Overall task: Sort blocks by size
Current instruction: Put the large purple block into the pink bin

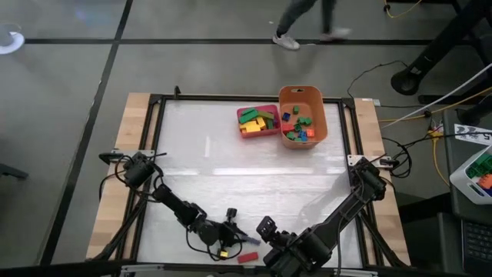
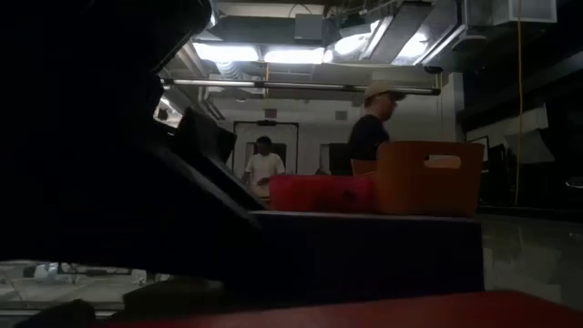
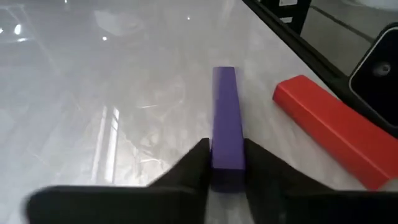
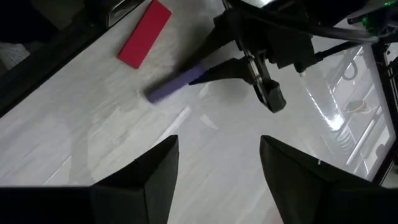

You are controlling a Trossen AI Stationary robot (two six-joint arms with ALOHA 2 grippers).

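Observation:
A purple bar block [image 3: 226, 118] lies near the table's front edge with my left gripper [image 3: 227, 168] shut on one end; the right wrist view shows that bar [image 4: 169, 86] too. A red bar block [image 3: 336, 130] lies flat just beside it, nearer the front edge [image 1: 247, 258]. My right gripper [image 4: 217, 149] hovers open above the bare tabletop close by, holding nothing. Other coloured blocks lie in the pink tray [image 1: 238, 123] and the orange tub [image 1: 281, 115] at the far side. My left gripper pinches the purple bar's two long sides at the end nearest the wrist [image 3: 227, 163] between its two fingers [image 3: 193, 168]. The fingers come slanting down from the table's left and lie along the bar. The bar points away, level; whether it is off the table I cannot tell.
The table's dark frame rail [image 3: 298, 46] runs close in front of the red bar. My right arm [image 1: 323, 227] crosses the front right part of the table. People move in the room beyond the table [image 2: 369, 128].

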